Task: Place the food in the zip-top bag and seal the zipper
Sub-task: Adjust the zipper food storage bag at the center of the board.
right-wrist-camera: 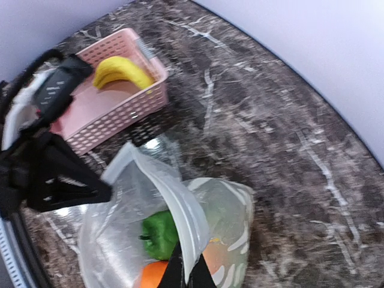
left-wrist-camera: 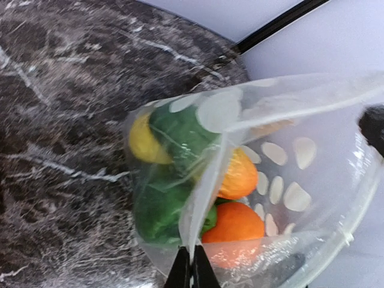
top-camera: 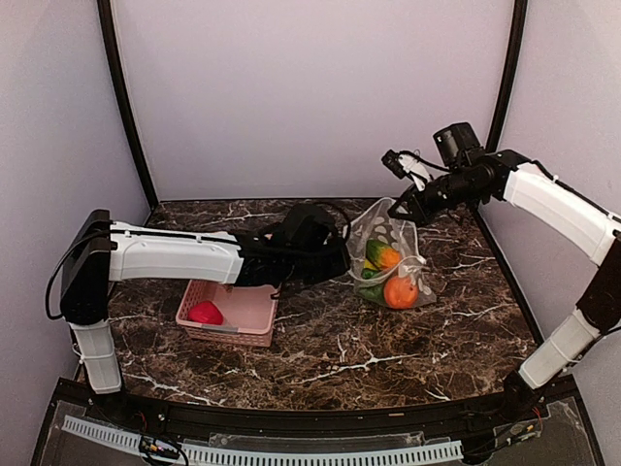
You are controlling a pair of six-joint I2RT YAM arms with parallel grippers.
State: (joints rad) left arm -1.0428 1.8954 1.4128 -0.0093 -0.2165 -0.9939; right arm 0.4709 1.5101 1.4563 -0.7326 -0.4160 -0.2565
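Note:
The polka-dot zip-top bag (top-camera: 384,231) hangs lifted over the table between both grippers, mouth gaping. Inside lie an orange (top-camera: 401,291), green pieces (left-wrist-camera: 162,204) and a yellow lemon-like piece (left-wrist-camera: 144,141). My left gripper (left-wrist-camera: 192,271) is shut on the bag's rim by the zipper (left-wrist-camera: 205,180) at its left side. My right gripper (right-wrist-camera: 192,275) is shut on the zipper strip (right-wrist-camera: 183,201) at the bag's upper right (top-camera: 400,208). A magenta-red piece (top-camera: 205,313) lies in the pink basket, and a banana (right-wrist-camera: 123,72) lies there too, hidden under the left arm in the top view.
The pink slotted basket (top-camera: 247,313) stands at the left of the marble table, partly beneath the left arm. Black frame posts and pale walls close the back and sides. Bare marble lies in front of the bag and basket.

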